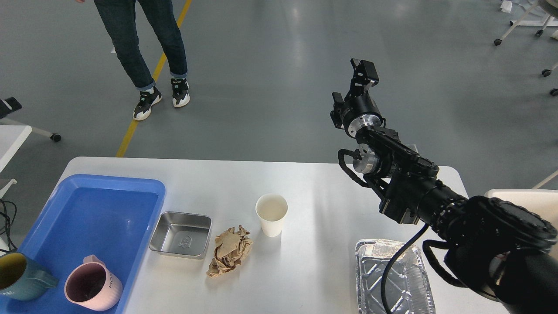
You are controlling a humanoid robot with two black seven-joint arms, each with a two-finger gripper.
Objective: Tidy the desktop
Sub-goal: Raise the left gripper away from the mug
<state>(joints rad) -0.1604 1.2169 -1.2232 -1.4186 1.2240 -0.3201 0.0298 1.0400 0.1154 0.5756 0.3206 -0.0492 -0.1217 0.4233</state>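
Note:
The white desktop [314,196] carries a white paper cup [271,214], a crumpled brown paper [229,256], a small steel tray [181,234] and a foil tray [394,279] at the front right. My right gripper [362,73] is raised high above the table's far right edge; its fingers are spread apart and nothing shows in it. Where my left gripper is and how it stands can't be told.
A blue plastic tray [87,209] at the left holds a pink mug [92,288] and a teal mug [19,277]. A cream-white bin [523,198] stands right of the table. A person [144,48] stands on the floor beyond the table's far left.

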